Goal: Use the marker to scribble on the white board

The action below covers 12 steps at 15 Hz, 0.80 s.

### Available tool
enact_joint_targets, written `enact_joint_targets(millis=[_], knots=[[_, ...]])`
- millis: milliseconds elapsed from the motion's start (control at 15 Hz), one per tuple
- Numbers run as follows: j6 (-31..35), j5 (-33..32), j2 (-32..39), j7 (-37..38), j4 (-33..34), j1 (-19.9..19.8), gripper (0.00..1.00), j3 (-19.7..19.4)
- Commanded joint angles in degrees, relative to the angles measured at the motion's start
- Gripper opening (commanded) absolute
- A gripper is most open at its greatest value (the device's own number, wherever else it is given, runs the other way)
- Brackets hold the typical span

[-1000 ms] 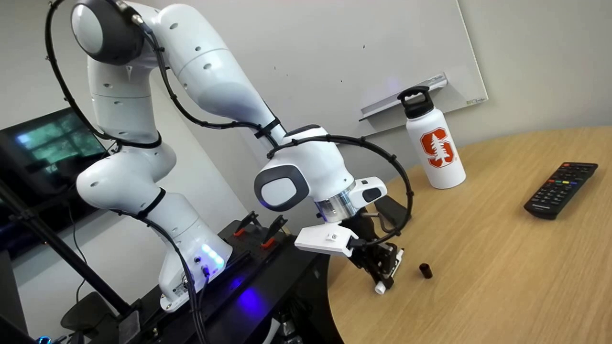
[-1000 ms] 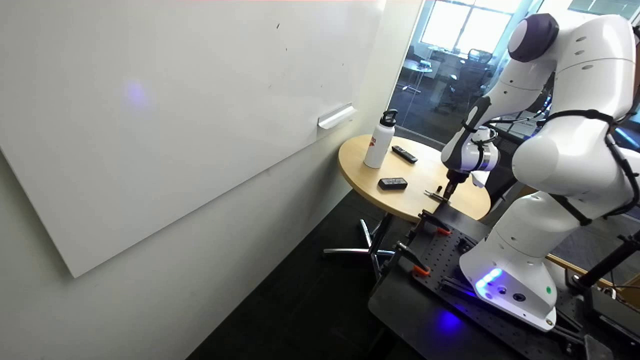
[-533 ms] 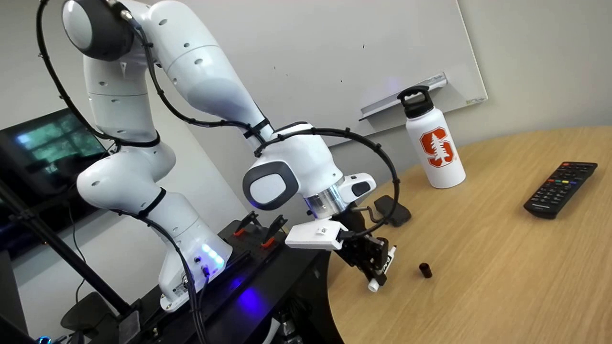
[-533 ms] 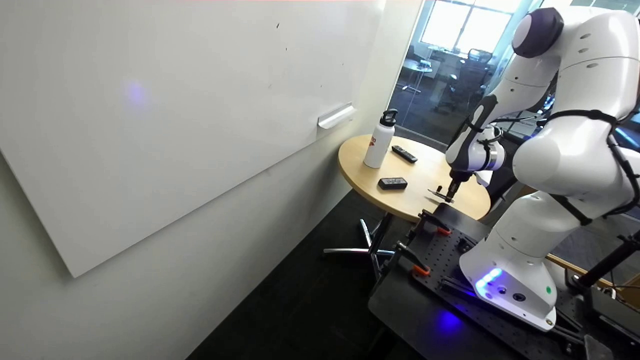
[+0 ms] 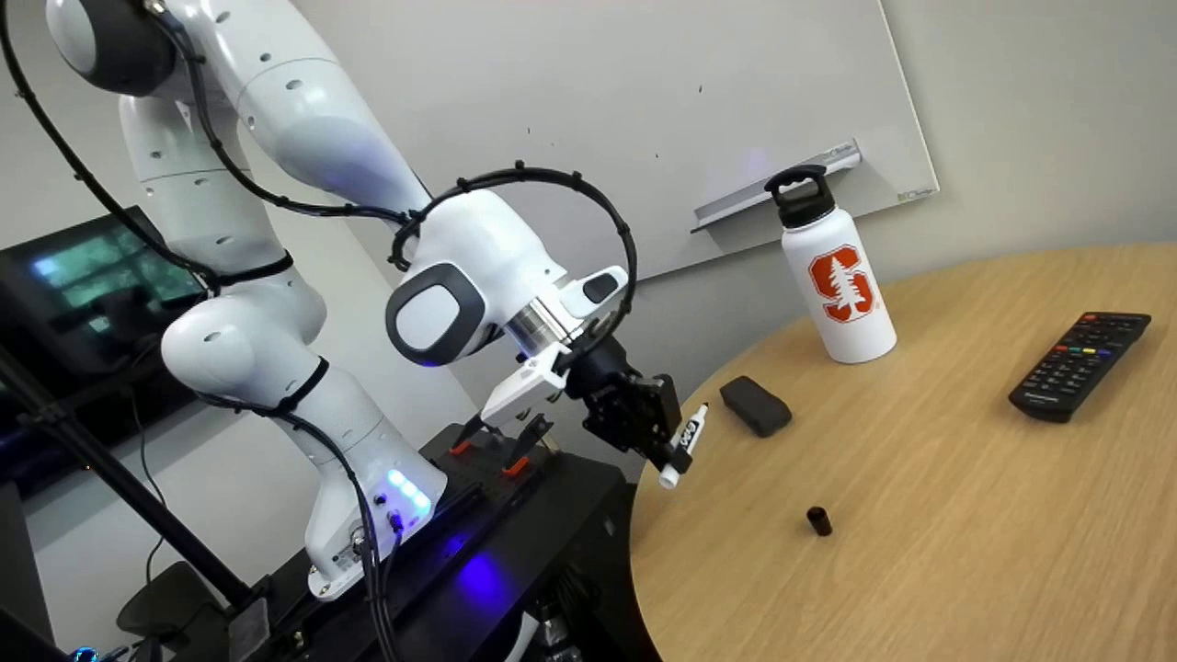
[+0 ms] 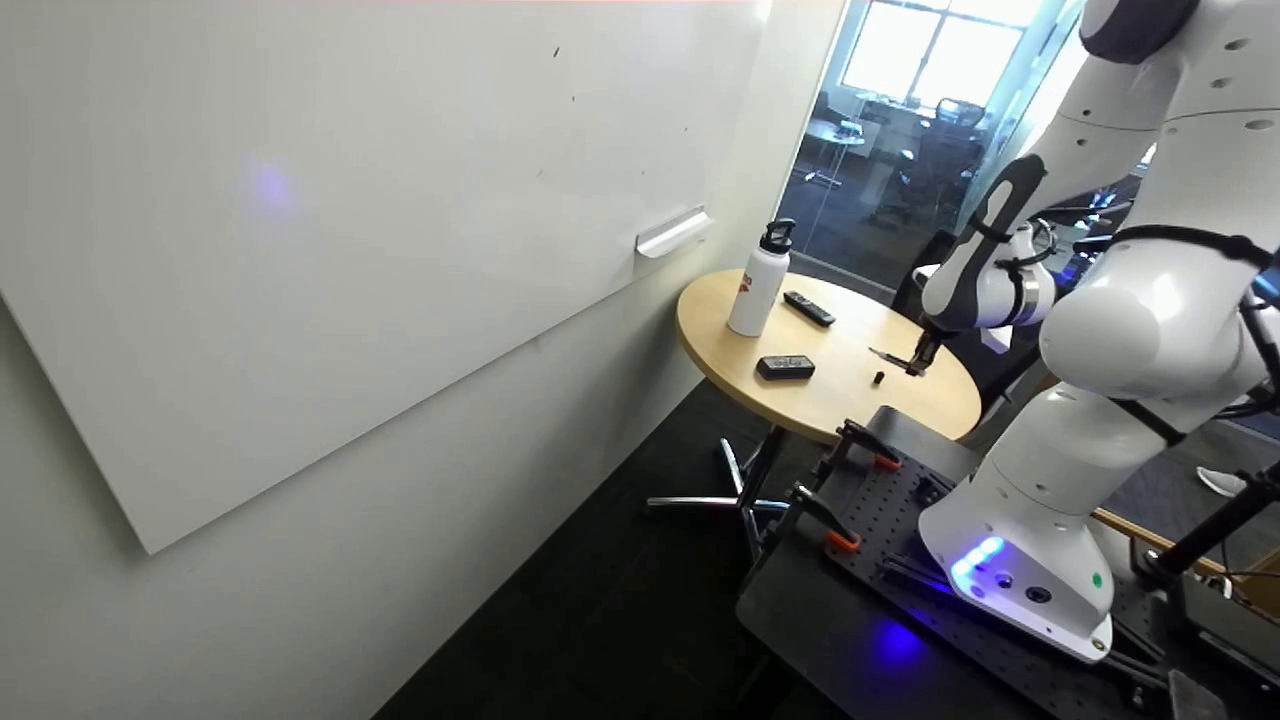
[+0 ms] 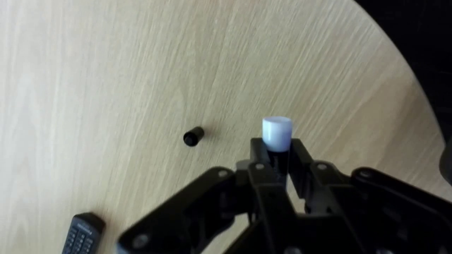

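My gripper [image 5: 679, 457] is shut on the white marker [image 5: 695, 429] near its rear end and holds it above the table, apart from the board. The marker slants with its dark tip pointing up in this exterior view. In another exterior view the gripper [image 6: 915, 369] and the thin marker [image 6: 887, 357] are above the round table. In the wrist view the marker's white end [image 7: 277, 133] sticks out between the fingertips [image 7: 276, 150]; its tip is hidden. The white board [image 6: 400, 260] [image 5: 625, 110] hangs on the wall with a short ledge [image 6: 673, 233]; it also shows behind the arm.
A dark cap [image 5: 818, 521] stands on the wooden table [image 5: 965, 552]. A black block [image 5: 756, 406], a white bottle [image 5: 840, 290] and a black remote [image 5: 1079, 366] are also on it. The bottle [image 6: 760, 291] stands near the wall and the ledge. Black clamps [image 6: 828, 516] stand on the robot's base.
My gripper has risen from the table with the marker and moved away from the cap. The wrist has tilted, and the marker's tip now shows clearly. The other objects have not moved.
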Motion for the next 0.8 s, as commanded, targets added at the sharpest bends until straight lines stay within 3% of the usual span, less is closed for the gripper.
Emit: enact_joint_targets(millis=[0,133,267,333,667,733], knots=[[0.75,2.3,-10.09,0.3,-5.57,10.79,0.05,-8.25],[0.48,3.54,-12.15,0.59,-4.95,15.54,0.05,-11.82],[1.64,3.73,-11.75,0.98,-3.24,17.66,0.05,-13.69],[0.05,2.89,-10.47,0.13,-2.97,15.09,0.2,-11.27],[0.06,3.17,-11.2,0.13,-2.71,16.55,0.2,-12.82],[0.06,3.17,-11.2,0.13,-2.71,16.55,0.05,-12.82]])
